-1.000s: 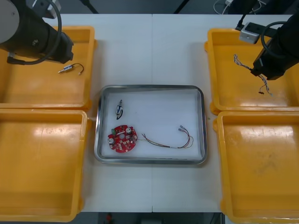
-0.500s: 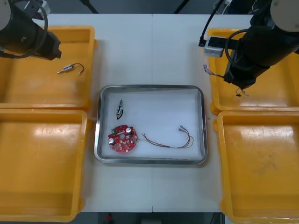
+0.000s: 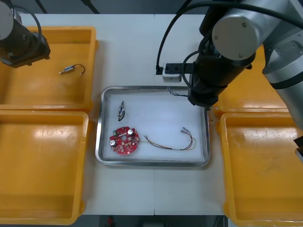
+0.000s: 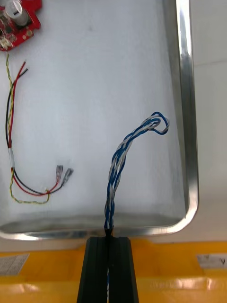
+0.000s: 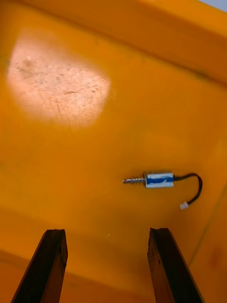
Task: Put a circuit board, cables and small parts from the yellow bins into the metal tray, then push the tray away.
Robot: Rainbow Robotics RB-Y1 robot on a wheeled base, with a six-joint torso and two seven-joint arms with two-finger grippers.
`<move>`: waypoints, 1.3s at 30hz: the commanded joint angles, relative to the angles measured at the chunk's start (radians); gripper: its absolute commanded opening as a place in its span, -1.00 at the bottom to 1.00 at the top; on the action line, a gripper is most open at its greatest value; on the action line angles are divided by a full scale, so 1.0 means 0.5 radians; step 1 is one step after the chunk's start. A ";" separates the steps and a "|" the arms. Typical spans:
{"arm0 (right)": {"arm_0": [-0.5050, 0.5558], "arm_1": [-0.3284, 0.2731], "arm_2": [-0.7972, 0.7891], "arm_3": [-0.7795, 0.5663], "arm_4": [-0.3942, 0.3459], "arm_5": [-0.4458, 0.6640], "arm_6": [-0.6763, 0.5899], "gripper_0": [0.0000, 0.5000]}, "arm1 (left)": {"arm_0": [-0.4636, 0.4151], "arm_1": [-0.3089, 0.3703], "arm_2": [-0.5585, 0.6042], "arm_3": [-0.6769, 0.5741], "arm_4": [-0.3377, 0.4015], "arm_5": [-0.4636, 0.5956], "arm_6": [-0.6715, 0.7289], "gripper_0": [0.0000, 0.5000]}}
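Far-left yellow bin (image 3: 42, 90): one small metal part with a black lead (image 5: 158, 180) was lying on its floor. The left claw (image 5: 108, 232) was held over this bin, released, its fingers standing apart with nothing between them. Near-left yellow bin (image 3: 42, 165): logged beside it. Metal tray (image 3: 99, 137), white inside, at the middle of the surface (image 3: 151, 47): a second small metal part (image 3: 121, 110) was recorded near its far left corner, a round red circuit board (image 3: 124, 140) near its near left corner, and a red and yellow cable (image 4: 9, 137) just beside the board, toward the tray's right side. The right claw (image 4: 109, 239) was positioned over the tray's far right corner, clenched on a twisted blue and white cable (image 4: 118, 161) that reached out over the tray's white floor. Two yellow bins at the right (image 3: 265, 165): logged beside the tray.
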 commanded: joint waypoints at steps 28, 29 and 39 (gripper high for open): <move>-0.230 0.242 0.589 0.628 0.295 -0.652 0.539 -1.00 | -0.225 -0.063 -0.306 0.335 -0.036 -0.289 2.489 1.00; -0.230 0.239 0.601 0.649 0.288 -0.671 0.543 -1.00 | -0.225 -0.066 -0.306 0.338 -0.039 -0.323 2.553 1.00; -0.227 0.239 0.641 0.668 0.255 -0.723 0.552 -0.08 | -0.280 -0.112 -0.563 0.452 -0.104 -0.657 2.845 1.00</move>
